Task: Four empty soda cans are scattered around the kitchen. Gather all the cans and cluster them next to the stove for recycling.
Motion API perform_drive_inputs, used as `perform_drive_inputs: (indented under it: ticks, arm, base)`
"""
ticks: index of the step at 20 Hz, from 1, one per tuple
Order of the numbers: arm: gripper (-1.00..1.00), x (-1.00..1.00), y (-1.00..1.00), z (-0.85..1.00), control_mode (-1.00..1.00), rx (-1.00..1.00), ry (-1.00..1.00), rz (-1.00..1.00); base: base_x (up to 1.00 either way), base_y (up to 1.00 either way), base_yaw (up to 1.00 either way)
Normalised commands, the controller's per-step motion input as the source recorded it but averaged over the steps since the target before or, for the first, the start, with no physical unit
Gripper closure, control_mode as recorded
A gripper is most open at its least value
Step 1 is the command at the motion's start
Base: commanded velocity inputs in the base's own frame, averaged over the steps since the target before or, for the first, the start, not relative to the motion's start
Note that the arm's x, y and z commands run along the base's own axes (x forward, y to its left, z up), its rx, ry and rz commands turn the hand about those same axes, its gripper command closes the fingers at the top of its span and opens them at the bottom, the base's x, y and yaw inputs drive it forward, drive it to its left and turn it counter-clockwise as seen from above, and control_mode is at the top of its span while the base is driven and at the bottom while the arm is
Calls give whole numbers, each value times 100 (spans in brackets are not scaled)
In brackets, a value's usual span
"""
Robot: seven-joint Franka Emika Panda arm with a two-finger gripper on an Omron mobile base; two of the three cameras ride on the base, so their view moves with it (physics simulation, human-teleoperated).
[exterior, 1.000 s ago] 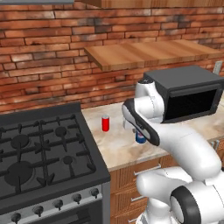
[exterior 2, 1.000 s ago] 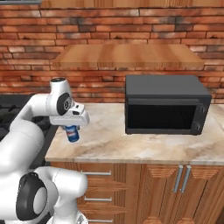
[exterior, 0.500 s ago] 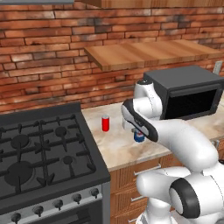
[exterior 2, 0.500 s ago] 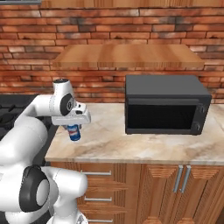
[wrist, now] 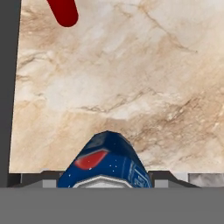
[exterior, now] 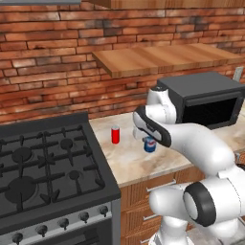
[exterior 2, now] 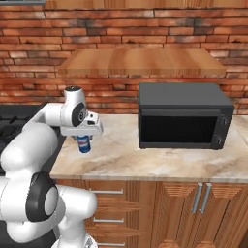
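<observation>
- Since a second ago the gripper (exterior: 150, 142) with its blue can (exterior: 150, 145) has shifted only slightly, a little toward the brick wall; the base views themselves sit unchanged.
- Left base view: the gripper hangs low over the desk (exterior: 131, 165), its jaws clamped on the blue can, whose lower half shows under the hand; I cannot tell whether the can's base touches the marble.
- Left base view: a red soda can (exterior: 115, 135) stands upright on the desk, beyond the gripper and toward the stove (exterior: 43, 167), near but apart from the held can.
- Left base view: the stove lies past the red can on that side; the microwave (exterior: 203, 98) stands on the gripper's other side, behind the arm.
- Right base view: the gripper (exterior 2: 85, 140) holds the blue can (exterior 2: 85, 144) upright over the desk (exterior 2: 145, 162) near its stove-side end; the microwave (exterior 2: 183, 116) is well apart on the opposite side.
- Right base view: a wooden shelf (exterior 2: 143, 62) runs along the brick wall above both.
- Hand view: the blue can (wrist: 105, 164), with a red patch on its side, sits between the gripper's jaws at the bottom edge, veined marble desk (wrist: 131, 78) beneath it.
- Hand view: the red soda can (wrist: 64, 11) shows at the top edge, ahead of the gripper and well apart; the stove's dark edge (wrist: 8, 87) borders the marble along one side.
</observation>
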Motion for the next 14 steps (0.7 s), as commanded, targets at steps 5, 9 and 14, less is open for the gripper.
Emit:
perform_drive_inputs:
  ticks: [5, 9, 14]
  arm:
    - [100, 25, 10, -9, -100, 0, 0, 0]
    - [100, 25, 12, -14, -100, 0, 1, 0]
    - [100, 22, 5, -8, -100, 0, 1, 0]
  base:
    - [0, 0, 0]
    - [0, 0, 0]
    - [0, 0, 0]
